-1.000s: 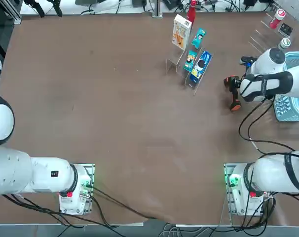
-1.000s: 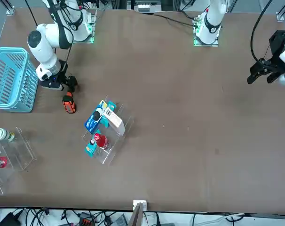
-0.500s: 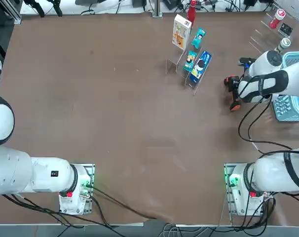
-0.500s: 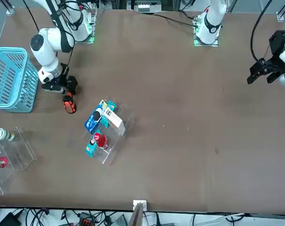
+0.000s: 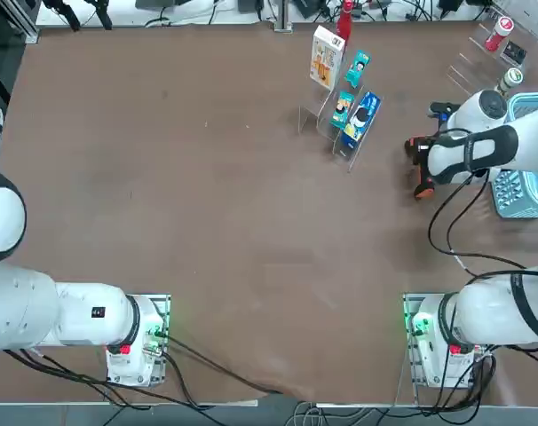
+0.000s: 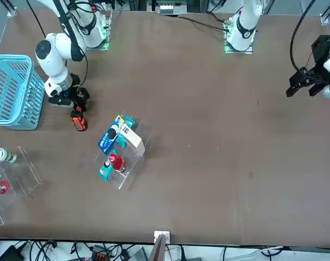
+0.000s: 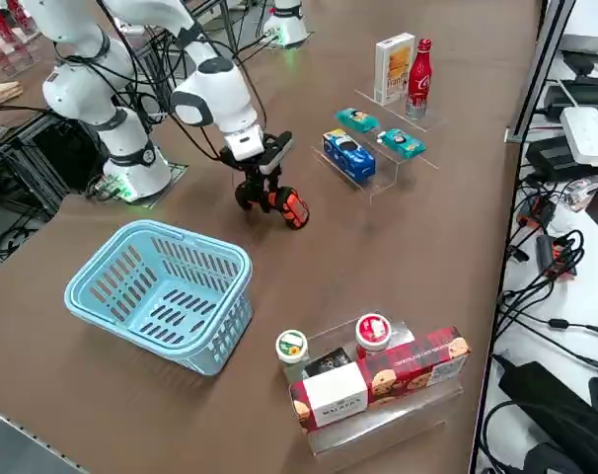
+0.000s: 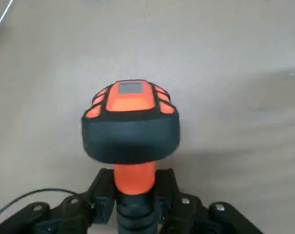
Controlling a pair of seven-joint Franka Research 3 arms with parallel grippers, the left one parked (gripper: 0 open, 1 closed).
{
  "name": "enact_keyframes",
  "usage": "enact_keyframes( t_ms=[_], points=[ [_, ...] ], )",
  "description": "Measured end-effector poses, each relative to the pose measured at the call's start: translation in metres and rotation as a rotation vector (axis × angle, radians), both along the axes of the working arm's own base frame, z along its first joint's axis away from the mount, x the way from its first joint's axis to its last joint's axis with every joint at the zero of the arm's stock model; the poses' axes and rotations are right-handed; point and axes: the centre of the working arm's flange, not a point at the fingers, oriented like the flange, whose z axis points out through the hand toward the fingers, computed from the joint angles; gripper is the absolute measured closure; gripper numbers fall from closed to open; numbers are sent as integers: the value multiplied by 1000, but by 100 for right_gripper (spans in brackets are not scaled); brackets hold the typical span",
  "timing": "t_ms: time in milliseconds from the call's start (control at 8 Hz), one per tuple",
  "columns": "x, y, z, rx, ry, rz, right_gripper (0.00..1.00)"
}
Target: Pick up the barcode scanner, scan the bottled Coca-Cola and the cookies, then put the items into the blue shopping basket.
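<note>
R gripper (image 8: 134, 192) low over the table, fingers (image 8: 101, 195) closed in on the orange handle of the barcode scanner (image 8: 131, 127): wrist view shows both pads pressed against the handle, black head w/ orange top sticking out past the fingertips. Scanner (image 7: 282, 203) sits by the table (image 5: 207, 222) surface; whether it is lifted off can't be told. In the side view its orange end pts away from the arm. Blue shopping basket (image 7: 161, 291) just beside the gripper on the arm's outer side, upright; nothing seen in it through the lattice. Clear acrylic stand (image 5: 327, 120) near scanner twd table centre holds the cookies (image 5: 326, 56), white/orange carton standing upright, w/ the bottled Coca-Cola (image 7: 418, 77) right beside it at the far end. Same stand: blue packet (image 5: 361, 117) and two small teal packets (image 5: 357, 67) lower down. Second clear stand (image 7: 378, 390) beyond the basket w/ red cookie box (image 7: 417, 367), two round-lid tubs (image 7: 291, 346). Cable (image 5: 455, 222) loops from R arm across the table.
</note>
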Motion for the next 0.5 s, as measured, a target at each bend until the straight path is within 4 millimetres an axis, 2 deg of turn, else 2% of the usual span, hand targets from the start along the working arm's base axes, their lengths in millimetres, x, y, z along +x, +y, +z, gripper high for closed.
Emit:
enact_keyframes(
  t_ms=[250,500],
  points=[
    [2,0,1,-1,-3,3,56],
    [17,2,13,-9,-5,34,56]
  ],
)
